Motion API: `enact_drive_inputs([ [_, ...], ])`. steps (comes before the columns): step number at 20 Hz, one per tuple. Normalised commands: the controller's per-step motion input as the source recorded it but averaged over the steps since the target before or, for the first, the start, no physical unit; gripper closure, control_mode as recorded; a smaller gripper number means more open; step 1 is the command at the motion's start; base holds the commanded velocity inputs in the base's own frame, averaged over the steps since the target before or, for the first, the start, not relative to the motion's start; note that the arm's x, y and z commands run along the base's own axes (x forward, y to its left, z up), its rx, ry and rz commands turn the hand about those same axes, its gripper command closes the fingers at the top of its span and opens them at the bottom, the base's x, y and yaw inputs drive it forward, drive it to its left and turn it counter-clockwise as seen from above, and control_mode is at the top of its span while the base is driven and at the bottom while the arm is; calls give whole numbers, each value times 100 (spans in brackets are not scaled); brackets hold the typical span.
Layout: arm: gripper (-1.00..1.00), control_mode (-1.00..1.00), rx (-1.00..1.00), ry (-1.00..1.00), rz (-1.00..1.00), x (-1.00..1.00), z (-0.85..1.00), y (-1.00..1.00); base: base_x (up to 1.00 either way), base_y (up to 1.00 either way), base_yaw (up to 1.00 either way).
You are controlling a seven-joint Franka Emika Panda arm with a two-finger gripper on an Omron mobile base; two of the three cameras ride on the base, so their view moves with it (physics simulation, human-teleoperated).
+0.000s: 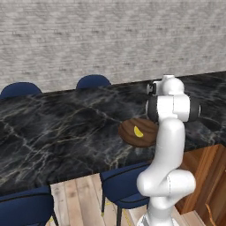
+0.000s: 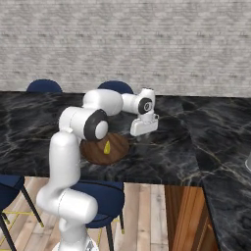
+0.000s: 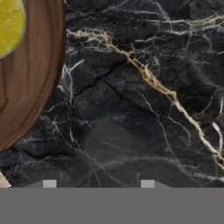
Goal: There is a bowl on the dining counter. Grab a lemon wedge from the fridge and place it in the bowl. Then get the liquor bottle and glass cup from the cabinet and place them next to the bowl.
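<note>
the lemon wedge (image 2: 106, 146) lies inside the bowl (image 2: 93, 152), and the bowl sits near the front edge of the bench (image 2: 196, 147). the tool (image 2: 143, 128) hangs just beside the bowl, over bare black bench, and points down. its two tips stand apart with nothing between them, so it is open and holds nothing. the white arm bends up and over the bowl. the bottle and cup are the likely next job.
</note>
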Motion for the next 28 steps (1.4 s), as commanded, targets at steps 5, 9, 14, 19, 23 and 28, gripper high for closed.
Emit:
enact_drive_inputs([
  [5,-100,-100,0,-11,0,-33,0,14,0,0,0],
  [9,-100,-100,0,-9,0,-25,4,34,0,0,0],
  [14,-100,-100,0,-13,0,-33,31,35,0,0,0],
  [19,-100,-100,0,-11,-3,-42,65,13,0,0,0],
  [23,-100,-100,0,-10,-5,-48,69,5,0,0,0],
  [28,-100,-100,0,-15,-9,-79,96,13,0,0,0],
])
